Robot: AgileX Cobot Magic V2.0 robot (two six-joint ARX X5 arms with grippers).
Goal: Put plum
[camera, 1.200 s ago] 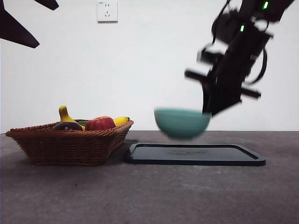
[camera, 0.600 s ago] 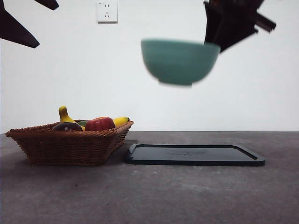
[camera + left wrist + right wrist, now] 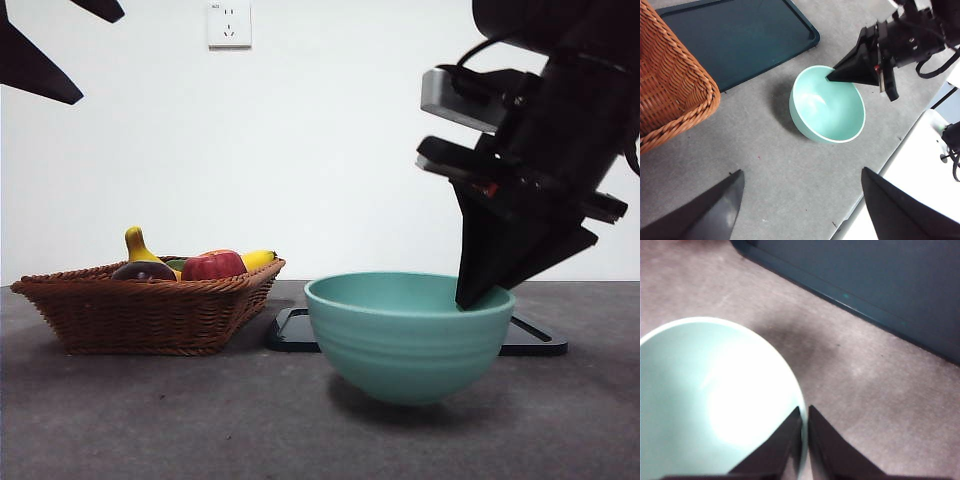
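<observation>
The right gripper [image 3: 478,296] pinches the teal ceramic bowl's [image 3: 408,340] rim near the desk's front edge; letting go carelessly could tip it.

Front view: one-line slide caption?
Right gripper pinches the teal bowl's rim before the tray; plum in basket.

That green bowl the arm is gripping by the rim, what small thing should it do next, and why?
Probably set it down, then open the jaws and lift clear. The right gripper pinches the bowl by its rim, and the bowl seems to be still just above the table before the tray. The plum lies in the basket.
</observation>
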